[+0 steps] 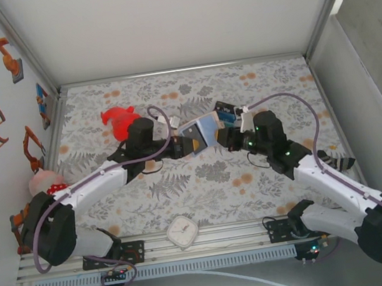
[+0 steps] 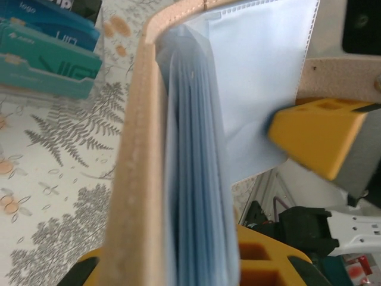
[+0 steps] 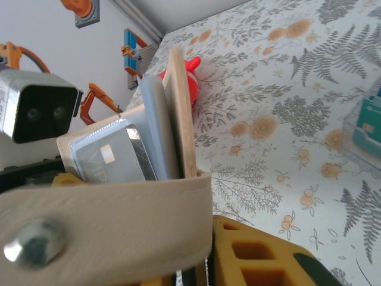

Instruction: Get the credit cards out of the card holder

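The left arm extends from its near-left base diagonally toward the table centre, forearm raised. The left gripper points right, and its yellow fingers are pressed against both faces of the card holder. The right arm reaches inward from the near-right base, elbow bent. The right gripper faces the left gripper, tips close together. One finger touches the holder's clear sleeve; its jaws are slightly open.

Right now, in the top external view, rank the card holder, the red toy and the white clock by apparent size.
Largest: card holder. Then red toy and white clock: they look alike, and the left arm hides part of the toy, so unranked.
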{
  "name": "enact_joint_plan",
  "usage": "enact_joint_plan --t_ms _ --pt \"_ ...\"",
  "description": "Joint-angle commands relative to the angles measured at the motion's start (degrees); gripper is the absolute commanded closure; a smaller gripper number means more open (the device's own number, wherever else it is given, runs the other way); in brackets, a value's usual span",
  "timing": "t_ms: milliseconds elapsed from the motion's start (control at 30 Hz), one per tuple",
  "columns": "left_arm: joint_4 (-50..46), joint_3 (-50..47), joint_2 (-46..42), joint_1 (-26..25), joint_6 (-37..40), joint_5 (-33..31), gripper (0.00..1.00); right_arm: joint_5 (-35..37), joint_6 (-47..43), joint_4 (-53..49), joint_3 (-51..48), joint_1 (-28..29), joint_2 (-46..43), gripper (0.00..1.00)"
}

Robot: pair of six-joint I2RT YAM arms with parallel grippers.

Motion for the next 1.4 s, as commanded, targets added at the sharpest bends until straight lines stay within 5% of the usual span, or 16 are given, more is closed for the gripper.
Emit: enact_joint_plan --t_ms 0,467,867,1367 --pt "-5.71 1.14 -3.48 0.26 4.90 1.84 0.94 4.98 -3.18 -4.85 1.28 0.05 -3.26 0.75" --pt "-11.98 -1.62 -7.63 1.39 5.00 4.81 0.95 17.07 -5.22 -18.17 2.21 0.00 -3.16 0.71" --pt "-15.99 -3.34 -1.21 2.23 5.11 6.27 0.95 29.39 -1.84 -28.71 4.70 -0.02 -4.49 0.56" --pt "-6.73 -0.30 13.98 0.64 1.24 11.48 0.94 19.53 -2.28 -22.45 5.07 0.00 -2.51 0.49"
